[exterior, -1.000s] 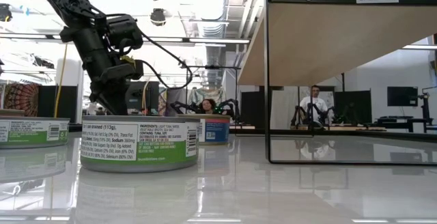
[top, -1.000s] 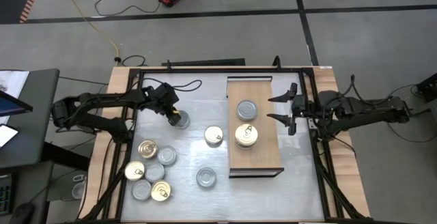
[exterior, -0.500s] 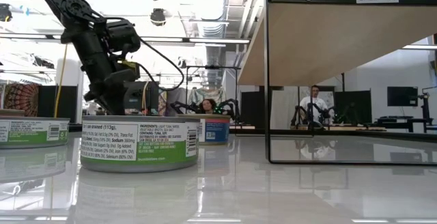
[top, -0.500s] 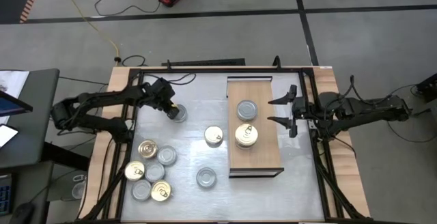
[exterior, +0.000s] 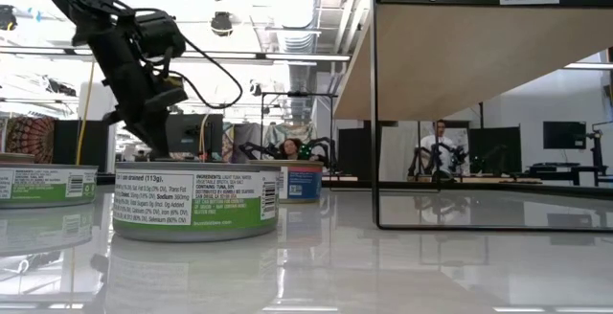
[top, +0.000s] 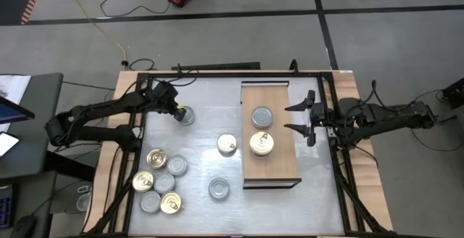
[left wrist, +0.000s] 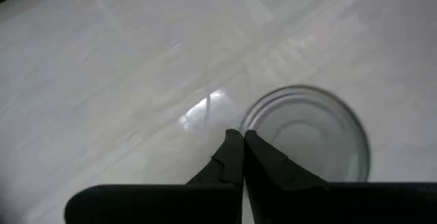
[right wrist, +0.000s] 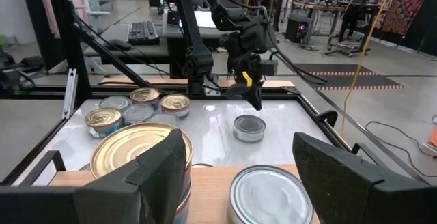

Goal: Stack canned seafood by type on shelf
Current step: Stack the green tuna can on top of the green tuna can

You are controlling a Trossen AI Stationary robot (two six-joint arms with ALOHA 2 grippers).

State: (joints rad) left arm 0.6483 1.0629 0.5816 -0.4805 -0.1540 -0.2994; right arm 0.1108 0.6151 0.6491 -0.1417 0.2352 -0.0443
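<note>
The shelf (top: 275,169) is a light-wood board at the table's right. On it stand a silver-lidded tin (top: 262,116) and a gold-lidded stack (top: 262,144). My left gripper (top: 176,112) is shut at the far left, its tips (left wrist: 237,141) at the left rim of a lone silver tin (top: 186,116) that sits flat on the table. My right gripper (top: 303,118) waits open and level at the shelf's right edge, its fingers (right wrist: 160,173) wide apart with nothing between them. Other canned seafood stands loose on the table. My left gripper's shut fingertips slant down from the table's left at the silver tin's rim (left wrist: 256,118). I cannot tell whether they touch the rim or hang just above it. The tin rests flat on the table.
A gold-lidded tin (top: 227,144) stands left of the shelf and a silver one (top: 219,189) nearer the front. Several tins cluster at the near left (top: 159,181). In the low view a green-labelled tin (exterior: 196,202) fills the foreground. A dark frame (top: 217,76) rims the table.
My left gripper has drawn back toward the table's far left corner, rising a little and turning. The lone silver tin has slid along the table with it, toward the far edge, staying flat.
</note>
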